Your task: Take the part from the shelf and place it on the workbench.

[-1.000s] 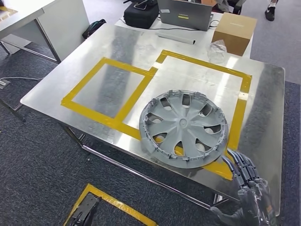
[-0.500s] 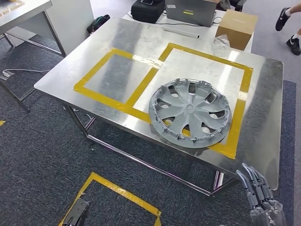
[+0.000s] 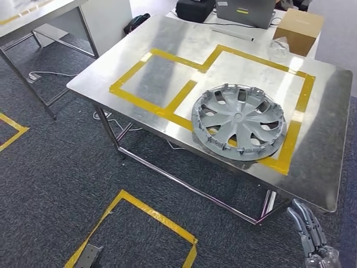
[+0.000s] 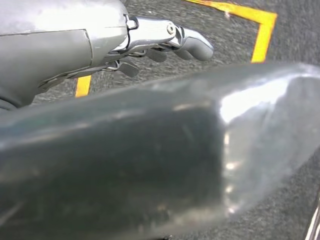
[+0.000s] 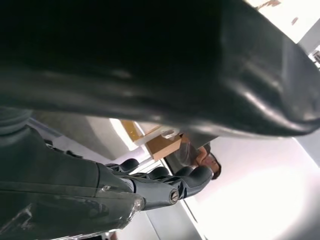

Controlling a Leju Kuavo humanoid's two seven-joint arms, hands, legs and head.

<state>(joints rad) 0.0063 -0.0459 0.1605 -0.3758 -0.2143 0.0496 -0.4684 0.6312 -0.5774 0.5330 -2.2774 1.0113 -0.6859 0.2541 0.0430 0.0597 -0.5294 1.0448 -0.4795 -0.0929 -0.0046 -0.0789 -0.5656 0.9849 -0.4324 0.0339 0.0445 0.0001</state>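
The part, a grey wheel cover (image 3: pixel 239 124), lies flat on the steel workbench (image 3: pixel 168 39), inside the larger yellow-taped square near the front edge. My right hand (image 3: pixel 311 234) hangs below the bench's front right corner, apart from the cover, fingers stretched out and holding nothing. In the right wrist view the same hand (image 5: pixel 162 182) has straight, empty fingers. My left hand (image 3: pixel 89 255) sits low at the bottom edge over the carpet. The left wrist view has that hand (image 4: pixel 166 42) with fingers extended above the floor, nothing in it.
A cardboard box (image 3: pixel 298 30), a laptop (image 3: pixel 246 11), a black bag (image 3: pixel 194 8) and a clear plastic bag (image 3: pixel 278 49) sit at the bench's far side. Another table (image 3: pixel 25 14) stands at far left. Yellow tape (image 3: pixel 147 212) marks the carpet in front.
The whole picture has shifted: the camera has drawn back from the bench and turned. My right hand has dropped away from the cover's rim to below the bench edge. The cover stays put.
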